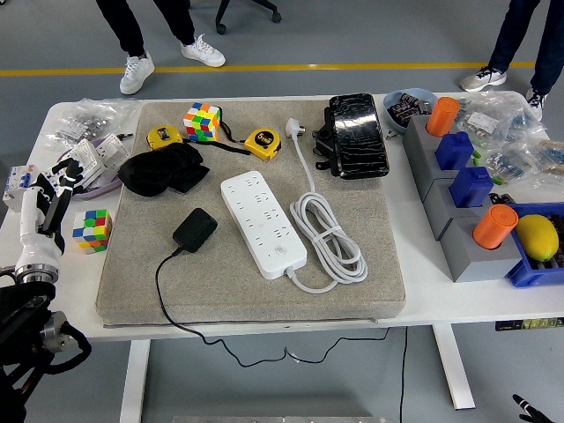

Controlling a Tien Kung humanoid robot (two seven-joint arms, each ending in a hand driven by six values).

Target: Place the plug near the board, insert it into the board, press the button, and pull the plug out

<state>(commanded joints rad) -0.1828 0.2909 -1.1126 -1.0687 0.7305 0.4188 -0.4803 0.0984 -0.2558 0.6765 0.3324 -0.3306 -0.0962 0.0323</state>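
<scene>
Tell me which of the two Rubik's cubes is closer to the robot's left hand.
The Rubik's cube on the bare white table, just right of the left hand. The other cube sits farther off, on the grey mat.
</scene>
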